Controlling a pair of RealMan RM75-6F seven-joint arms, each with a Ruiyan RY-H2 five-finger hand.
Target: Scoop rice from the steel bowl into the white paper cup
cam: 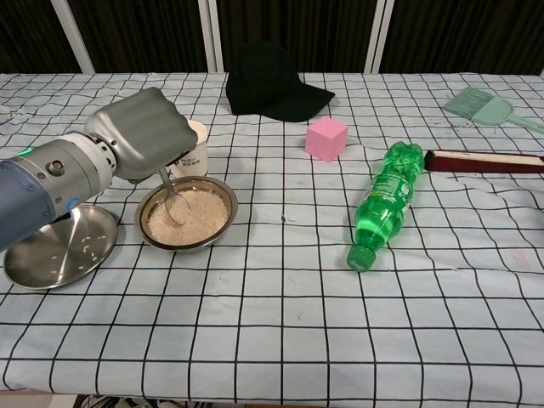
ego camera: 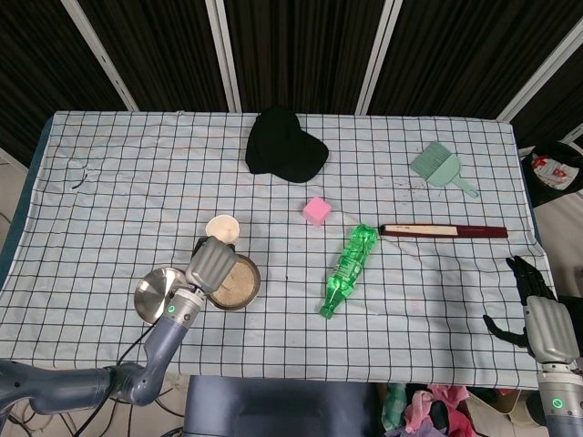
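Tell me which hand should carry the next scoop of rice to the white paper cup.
Left. The left hand already holds the metal spoon in the rice-filled steel bowl, right beside the white paper cup. The right hand sits idle off the table's far right edge, holding nothing.

left hand (cam: 140, 136): raised, gripping spoon | right hand (ego camera: 544, 314): higher, idle

Head view overhead; chest view low, sharing table (ego camera: 109, 155).

Left robot hand (cam: 140, 134) holds spoon (cam: 169, 200) — tip in steel bowl's (cam: 187, 240) rice.
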